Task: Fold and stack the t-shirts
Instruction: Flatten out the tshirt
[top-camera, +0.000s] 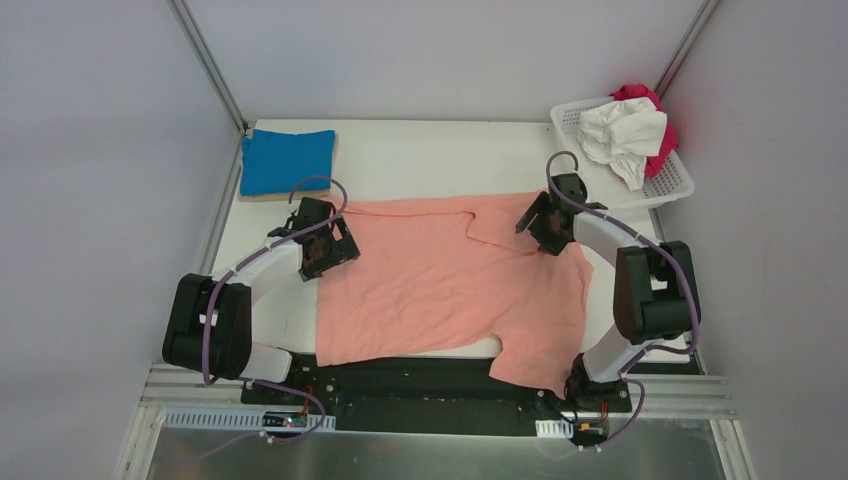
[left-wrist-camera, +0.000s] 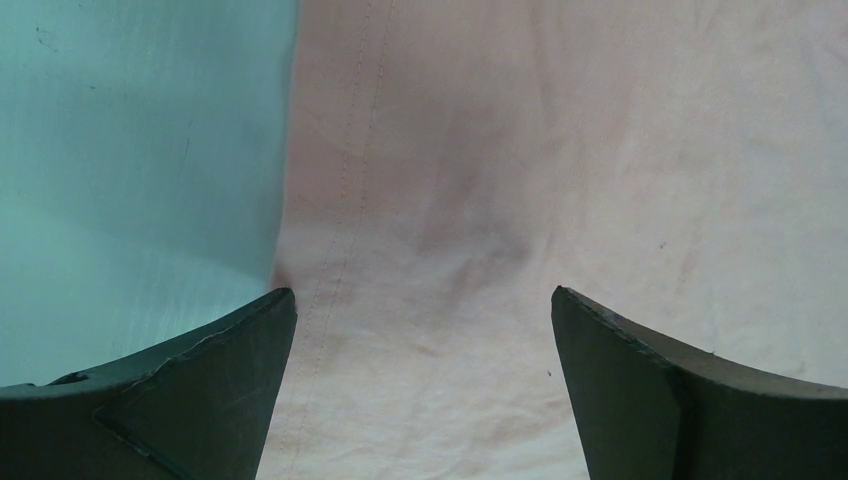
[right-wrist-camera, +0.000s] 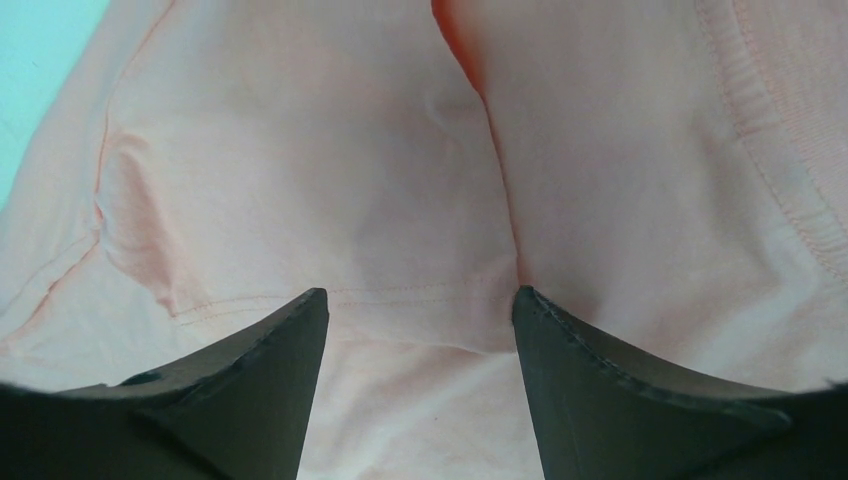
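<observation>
The white surface (top-camera: 430, 160) carries four soft cloth shirts. The pink shirt (top-camera: 440, 290), the largest, lies spread flat and lightly creased at centre, its 5 o'clock corner lapping over the near edge. One plastic lattice basket (top-camera: 680, 185) at 2 o'clock holds a crumpled white shirt (top-camera: 620, 135) and a magenta shirt (top-camera: 640, 95). The blue shirt (top-camera: 287, 160), folded into a rectangle, sits at 10 o'clock. Of the two claws, the left claw (left-wrist-camera: 423, 295) gapes wide over the pink shirt's stitched 9 o'clock hem, empty. The right claw (right-wrist-camera: 420, 292) is also spread and empty, over a fold at 1 o'clock.
</observation>
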